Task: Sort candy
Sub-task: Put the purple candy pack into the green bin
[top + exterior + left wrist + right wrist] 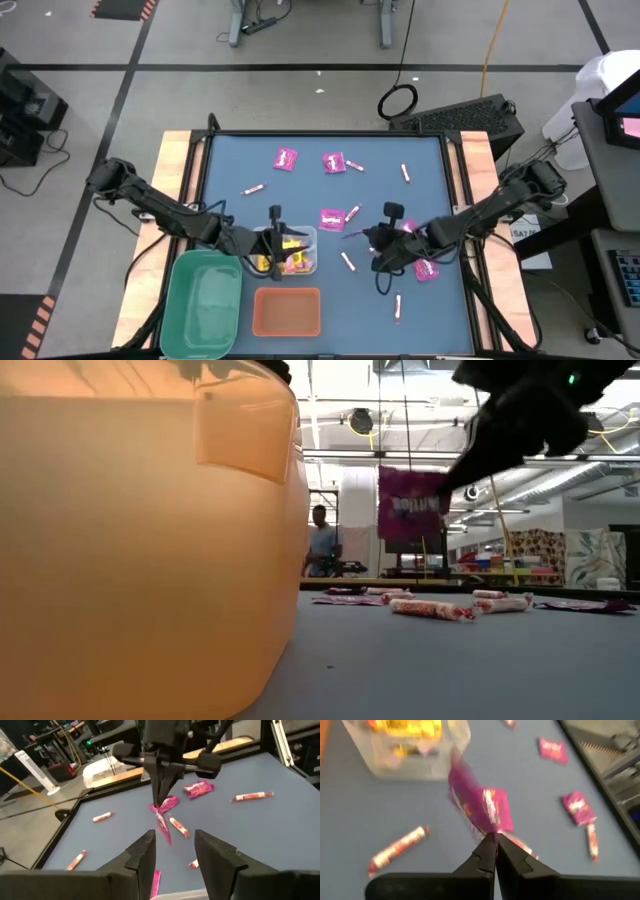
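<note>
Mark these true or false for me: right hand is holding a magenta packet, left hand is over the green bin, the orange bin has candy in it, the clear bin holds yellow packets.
1. The right hand is shut on a magenta packet, lifted off the table. True.
2. The left hand is over the green bin. False: it is at the clear bin.
3. The orange bin has candy in it. False: none shows inside.
4. The clear bin holds yellow packets. True.

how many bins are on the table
3: the green bin on the left arm's side, the orange bin beside it toward the table's middle, and the clear bin just behind the orange one, with yellow packets inside. None looks hidden.
</note>
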Robot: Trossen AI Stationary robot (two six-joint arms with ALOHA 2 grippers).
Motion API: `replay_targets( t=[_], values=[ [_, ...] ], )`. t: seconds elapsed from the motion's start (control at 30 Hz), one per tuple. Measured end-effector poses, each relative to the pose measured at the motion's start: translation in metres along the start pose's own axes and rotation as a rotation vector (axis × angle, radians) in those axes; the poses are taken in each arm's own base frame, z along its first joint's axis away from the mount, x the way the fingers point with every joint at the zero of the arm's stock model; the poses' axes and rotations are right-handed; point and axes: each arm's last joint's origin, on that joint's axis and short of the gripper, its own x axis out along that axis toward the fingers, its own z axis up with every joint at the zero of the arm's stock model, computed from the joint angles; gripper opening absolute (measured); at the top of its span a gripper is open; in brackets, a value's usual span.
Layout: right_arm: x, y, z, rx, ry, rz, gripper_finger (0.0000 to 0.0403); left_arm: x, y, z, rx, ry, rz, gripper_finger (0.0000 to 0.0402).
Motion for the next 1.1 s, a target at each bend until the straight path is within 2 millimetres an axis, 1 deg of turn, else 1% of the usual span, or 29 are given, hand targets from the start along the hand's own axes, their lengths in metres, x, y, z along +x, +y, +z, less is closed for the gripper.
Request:
replay_targets(
  t=[0.07,0.17,0.27,0.43,0.5,0.6,0.7,0.8,0.87,0.97,1.1],
  values=[
    [-0.005,0.002,0.009,0.016,-0.043,-0.024,0.0,0.003,0.001,0.0,-0.01,-0.013,0.008,0.0142],
    [-0.012,0.003,0.017,0.05,-0.105,-0.116,0.0,0.011,0.005,0.001,-0.045,-0.055,0.038,0.0142],
    [-0.017,0.004,0.023,0.061,-0.143,-0.165,0.0,0.02,0.01,-0.001,-0.072,-0.067,0.069,0.0142],
    [-0.019,0.005,0.03,0.091,-0.201,-0.19,0.0,0.033,0.018,-0.007,-0.128,-0.079,0.109,0.0142],
    [-0.02,0.006,0.032,0.095,-0.219,-0.185,0.0,0.039,0.019,-0.011,-0.132,-0.079,0.099,0.0147],
    [-0.02,0.006,0.036,0.105,-0.248,-0.197,0.0,0.045,0.02,-0.016,-0.131,-0.068,0.094,0.0171],
    [-0.021,0.006,0.038,0.116,-0.269,-0.22,0.0,0.052,0.019,-0.022,-0.127,-0.052,0.099,0.0211],
    [-0.02,0.004,0.04,0.129,-0.276,-0.227,0.0,0.058,0.018,-0.024,-0.1,-0.079,0.11,0.0255],
    [-0.02,0.003,0.04,0.135,-0.276,-0.231,0.0,0.061,0.017,-0.023,-0.083,-0.127,0.121,0.0276],
    [-0.018,0.001,0.041,0.146,-0.276,-0.238,0.0,0.066,0.016,-0.019,-0.073,-0.197,0.128,0.0293],
    [-0.017,0.001,0.042,0.159,-0.282,-0.236,0.0,0.073,0.013,-0.019,-0.062,-0.238,0.095,0.0297]
  ],
)
